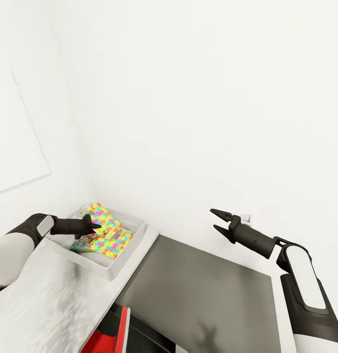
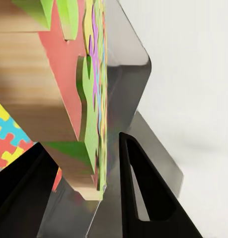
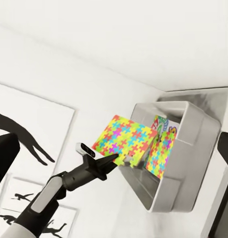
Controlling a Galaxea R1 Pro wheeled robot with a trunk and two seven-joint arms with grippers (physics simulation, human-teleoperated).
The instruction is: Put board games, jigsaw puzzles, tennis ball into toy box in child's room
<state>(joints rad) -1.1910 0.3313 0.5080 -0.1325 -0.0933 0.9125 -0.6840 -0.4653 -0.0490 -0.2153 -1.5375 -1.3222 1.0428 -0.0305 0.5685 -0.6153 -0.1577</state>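
White walls meet in a corner behind a pale grey surface [image 1: 51,289] that steps down to a lower dark grey section [image 1: 198,289]. At the far end of the pale top, hard against the corner and beside the step, sits the toy box [image 1: 134,247], a shallow light grey bin. One jigsaw puzzle [image 1: 110,242] lies tilted inside the bin, with a game box [image 1: 79,245] with a bright printed cover partly showing at its near side. A second jigsaw puzzle [image 1: 104,215] is held over the bin, standing steeply on edge. The left tool [image 1: 92,226] reaches in from the near side, its dark fingers [image 2: 143,193] either side of this sheet's lower edge; in the left wrist view the sheet appears to sit against one finger with a gap to the other, so whether it is clamped or just freed cannot be told. The right wrist view shows the same scene from across the surface: the sheet propped above the bin's rim on the tip of the left tool. The right tool [image 1: 219,221] hangs over the far edge of the dark section, well apart from the bin, jaws spread and holding nothing. Judging by this, one puzzle and at least one board game are already in, and the second puzzle is being delivered. A red-edged flat object [image 1: 120,326] shows below the near edge of the step, possibly another game. The tennis ball and remaining games cannot be accounted for.
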